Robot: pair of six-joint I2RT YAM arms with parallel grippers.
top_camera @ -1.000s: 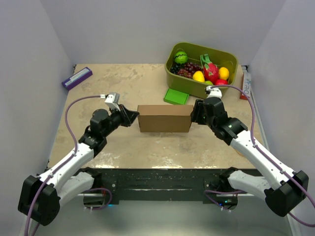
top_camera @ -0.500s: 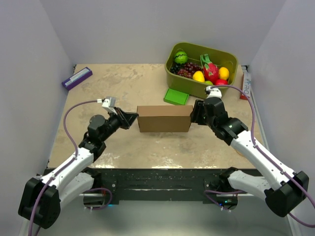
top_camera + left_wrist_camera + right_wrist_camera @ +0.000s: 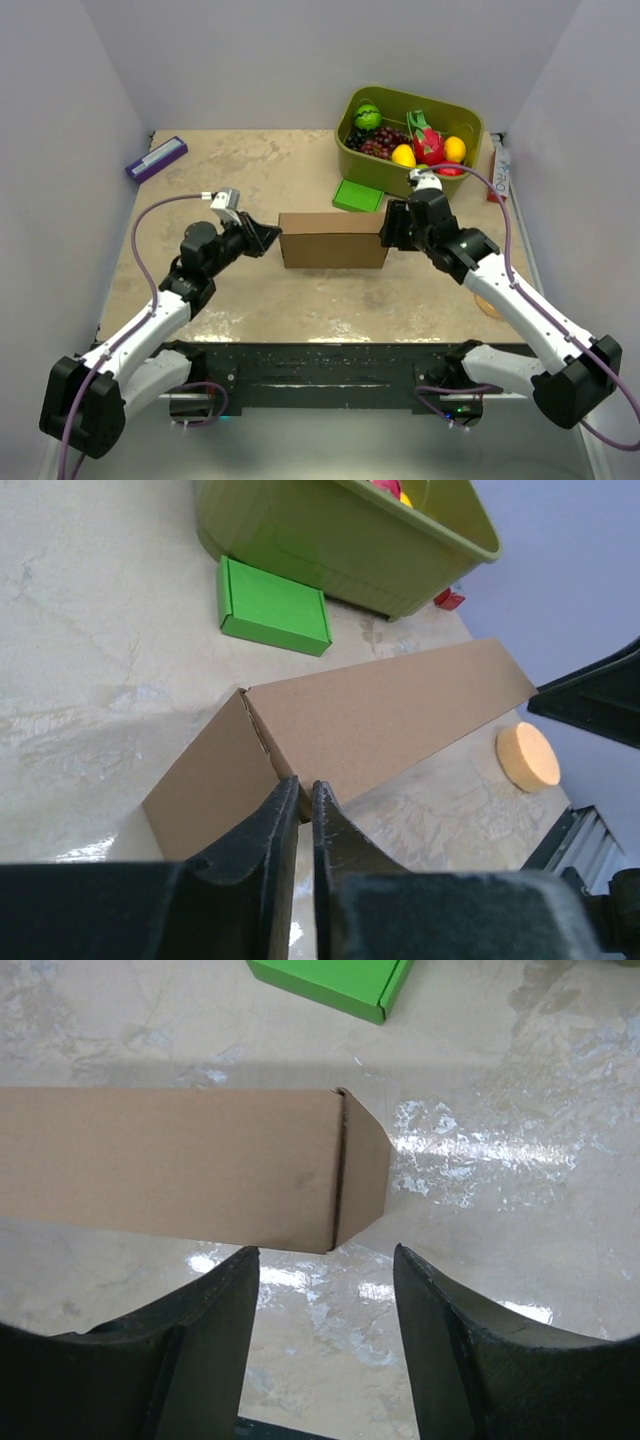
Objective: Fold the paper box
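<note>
The paper box (image 3: 333, 240) is a plain brown cardboard box, folded shut, lying lengthwise across the middle of the table. My left gripper (image 3: 271, 238) is at its left end. In the left wrist view the fingers (image 3: 283, 815) stand almost together with only a slit between them, and their tips meet the lower near corner of the box (image 3: 370, 715). My right gripper (image 3: 386, 231) is at the box's right end. In the right wrist view it is open (image 3: 325, 1260), and the box's end (image 3: 362, 1175) lies just ahead of the fingertips, untouched.
An olive-green bin (image 3: 462, 116) of fruit stands at the back right, with a small flat green box (image 3: 358, 196) in front of it. A purple and white item (image 3: 156, 158) lies at the back left. A round yellow disc (image 3: 527, 757) lies near the right arm.
My right gripper has opened wider and shifted slightly left toward the box's end. The left arm has swayed a little while its tip stays at the box. The box has not moved.
</note>
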